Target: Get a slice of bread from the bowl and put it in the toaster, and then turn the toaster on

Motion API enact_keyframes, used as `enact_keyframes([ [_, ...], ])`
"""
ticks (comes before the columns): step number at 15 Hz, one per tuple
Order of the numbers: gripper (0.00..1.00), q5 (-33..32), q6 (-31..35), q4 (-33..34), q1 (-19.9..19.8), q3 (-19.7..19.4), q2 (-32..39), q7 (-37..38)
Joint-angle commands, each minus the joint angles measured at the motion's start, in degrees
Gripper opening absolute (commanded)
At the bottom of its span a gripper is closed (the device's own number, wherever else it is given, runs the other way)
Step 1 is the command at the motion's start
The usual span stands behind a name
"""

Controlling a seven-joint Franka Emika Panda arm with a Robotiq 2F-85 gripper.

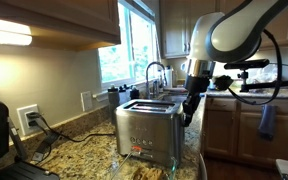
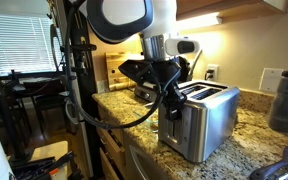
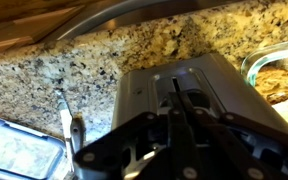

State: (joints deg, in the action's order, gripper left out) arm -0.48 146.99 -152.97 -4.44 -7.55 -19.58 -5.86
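Okay, I have the gripper [image 2: 173, 108] low at the end of the toaster [image 2: 204, 122], likely the lever step, with the bowl [image 3: 256, 63] of tan bread just beside it, though I cannot tell whether a slice is loaded; the jaws are shut.
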Motion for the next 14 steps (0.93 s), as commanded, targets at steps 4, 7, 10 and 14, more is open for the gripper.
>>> enact_keyframes([
  [4,0.05,3.04,5.36,-2.01,1.19,-0.58,1.66,-2.77],
  [7,0.05,3.11,7.93,-3.68,1.42,-0.31,2.57,-2.73],
  [10,0.05,3.24,12.23,-5.65,1.89,-0.31,3.84,-2.86],
  [14,0.05,4.04,18.96,-8.57,2.85,-0.67,5.9,-3.95],
])
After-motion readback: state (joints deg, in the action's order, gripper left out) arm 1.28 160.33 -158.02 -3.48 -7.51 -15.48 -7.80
